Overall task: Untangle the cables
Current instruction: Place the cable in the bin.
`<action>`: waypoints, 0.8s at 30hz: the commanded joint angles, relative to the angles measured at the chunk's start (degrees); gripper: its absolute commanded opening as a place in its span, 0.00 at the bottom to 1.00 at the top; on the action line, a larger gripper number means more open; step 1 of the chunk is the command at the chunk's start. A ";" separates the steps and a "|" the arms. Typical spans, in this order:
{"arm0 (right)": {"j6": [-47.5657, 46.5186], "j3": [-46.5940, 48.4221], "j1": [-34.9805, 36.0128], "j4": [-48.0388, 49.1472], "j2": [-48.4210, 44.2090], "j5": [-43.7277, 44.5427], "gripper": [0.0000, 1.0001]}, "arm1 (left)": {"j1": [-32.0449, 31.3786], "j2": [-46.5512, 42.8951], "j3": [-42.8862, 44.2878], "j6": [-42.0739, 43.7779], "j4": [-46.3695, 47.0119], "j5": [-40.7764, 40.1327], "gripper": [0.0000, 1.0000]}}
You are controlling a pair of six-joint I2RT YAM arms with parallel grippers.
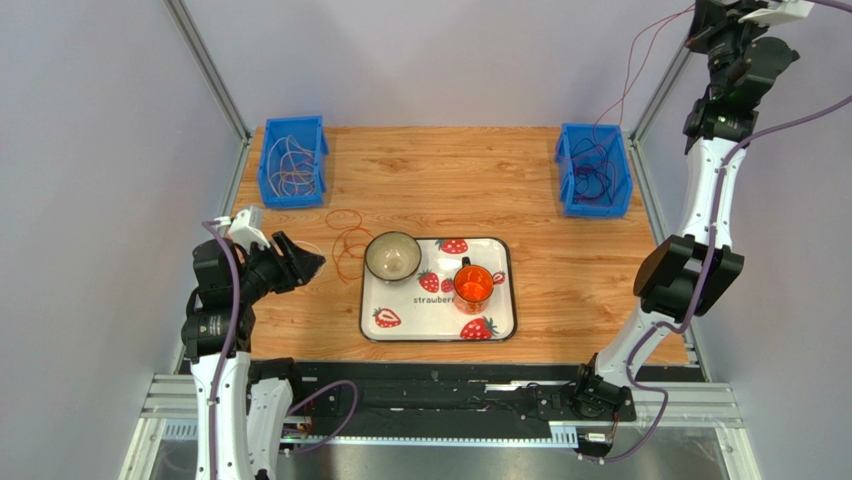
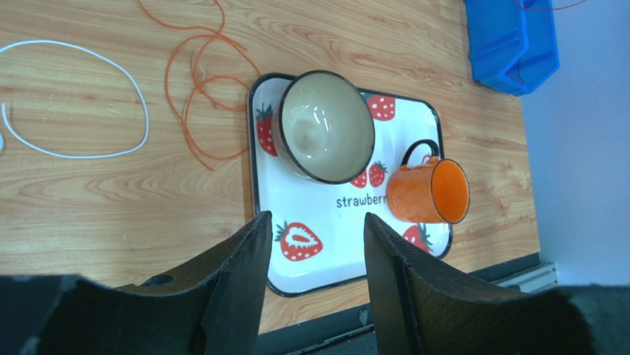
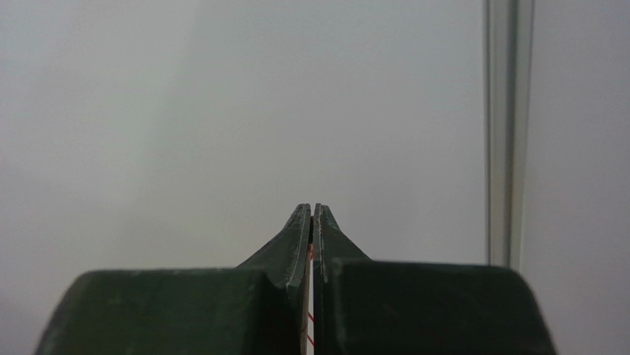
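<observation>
My right gripper [image 1: 694,30] is raised high at the back right, shut on a thin red-brown cable [image 1: 628,75] that hangs down into the right blue bin [image 1: 594,170], where dark cables lie. In the right wrist view the gripper [image 3: 313,209] is closed, with a red strand [image 3: 309,254] pinched between its jaws. Orange cable loops [image 1: 348,241] [image 2: 194,96] and a white cable loop [image 2: 74,100] lie on the table. My left gripper [image 1: 312,263] [image 2: 316,220] hovers open near them with nothing between its fingers. The left blue bin [image 1: 293,160] holds several pale and orange cables.
A strawberry tray [image 1: 438,325] [image 2: 310,214] sits at the table's middle front, carrying a bowl [image 1: 392,256] [image 2: 325,126] and an orange mug [image 1: 473,284] [image 2: 429,191]. Frame posts rise at both back corners.
</observation>
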 commanded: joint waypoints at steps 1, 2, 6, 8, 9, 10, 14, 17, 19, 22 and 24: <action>-2.85 4.36 -1.90 -5.38 -2.84 3.64 0.00 | -0.35 -0.41 -0.03 0.45 1.65 0.26 0.57; -3.38 4.37 -1.82 -5.92 -3.10 3.91 0.00 | -0.44 -0.41 -0.03 0.45 1.74 0.18 0.57; -4.35 2.79 -1.91 -7.60 -4.16 4.61 0.00 | -0.35 -0.41 -0.03 0.27 1.74 0.09 0.57; -3.04 1.30 -1.82 -7.34 -3.90 3.83 0.00 | -0.35 -0.49 -0.03 0.36 1.74 0.00 0.57; -2.60 0.34 -1.90 -7.25 -3.64 3.30 0.00 | -0.35 -0.58 -0.03 0.36 1.74 0.00 0.57; -2.16 -0.20 -1.91 -7.42 -3.03 2.42 0.00 | -0.35 -0.50 -0.03 0.36 1.91 0.00 0.57; 0.04 -3.01 -1.73 -6.72 -2.06 0.57 0.00 | -0.44 -0.76 -0.03 0.36 1.91 -0.17 0.57; 0.83 -5.47 -1.20 -5.84 -2.31 0.66 0.00 | -0.44 -0.41 -0.03 0.36 1.83 -0.09 0.57; 1.54 -7.05 -0.77 -5.58 -2.49 0.66 0.00 | -0.36 -0.32 -0.03 0.27 1.74 -0.17 0.57; 1.28 -8.90 0.72 -6.19 -3.63 2.23 0.00 | -0.44 -0.49 -0.12 0.27 1.83 -0.18 0.57; 0.31 -10.65 1.61 -7.94 -4.68 4.34 0.00 | -0.35 -0.49 -0.12 0.27 1.83 -0.18 0.57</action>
